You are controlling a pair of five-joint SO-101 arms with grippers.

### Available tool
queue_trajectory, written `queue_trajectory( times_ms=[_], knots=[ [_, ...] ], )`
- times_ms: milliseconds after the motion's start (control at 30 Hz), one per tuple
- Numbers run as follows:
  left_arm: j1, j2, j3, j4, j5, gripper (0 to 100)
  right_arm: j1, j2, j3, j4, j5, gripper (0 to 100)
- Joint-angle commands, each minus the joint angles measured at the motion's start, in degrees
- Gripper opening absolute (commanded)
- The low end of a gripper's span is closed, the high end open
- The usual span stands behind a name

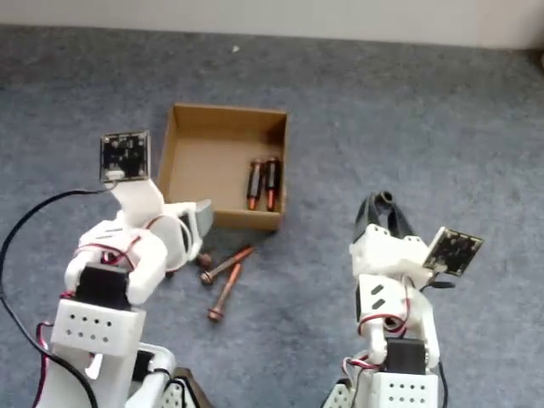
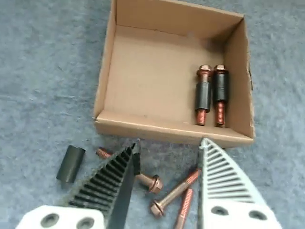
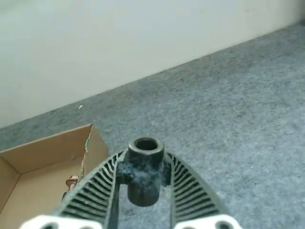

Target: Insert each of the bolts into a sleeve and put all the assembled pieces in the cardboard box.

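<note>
Grey carpet (image 1: 442,119) throughout; pale wall (image 3: 119,43) at far edge; small white speck (image 1: 235,49) near wall.

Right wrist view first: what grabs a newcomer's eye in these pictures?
The right gripper is shut on a black sleeve, held over the carpet. Two finished bolts lie in the cardboard box, and the open left gripper hangs above loose bolts.

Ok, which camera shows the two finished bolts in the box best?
The left wrist view: both finished bolts lie in plain sight in the box, heads and black sleeves clear. The high view shows them smaller, by the box's wall. The right wrist view catches just a copper head past the box's edge.
</note>
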Motion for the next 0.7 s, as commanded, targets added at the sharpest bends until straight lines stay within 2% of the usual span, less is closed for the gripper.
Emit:
queue_trajectory(
  times_ms=[0, 100, 267, 367, 667],
  knots=[
    [-3.8, -1.2, -0.1, 0.1, -8.5, 17, 0.3, -0.8, -0.6, -1.7, -0.3, 0.4],
    [-5.1, -1.2, 0.1, 0.4, -17.3, 16, 0.3, -0.8, -0.6, -1.7, -0.2, 0.4],
    [-4.7, -1.1, 2.1, 0.4, -35.9, 16, 0.3, -0.8, -0.6, -1.7, -0.2, 0.4],
    [-4.7, -0.1, 2.3, 1.1, -42.3, 16, 0.3, -0.8, -0.6, -1.7, -0.2, 0.4],
    [-4.2, 24.0, -6.4, 5.2, -64.9, 16, 0.3, -0.8, -0.6, -1.7, -0.2, 0.4]
  ],
)
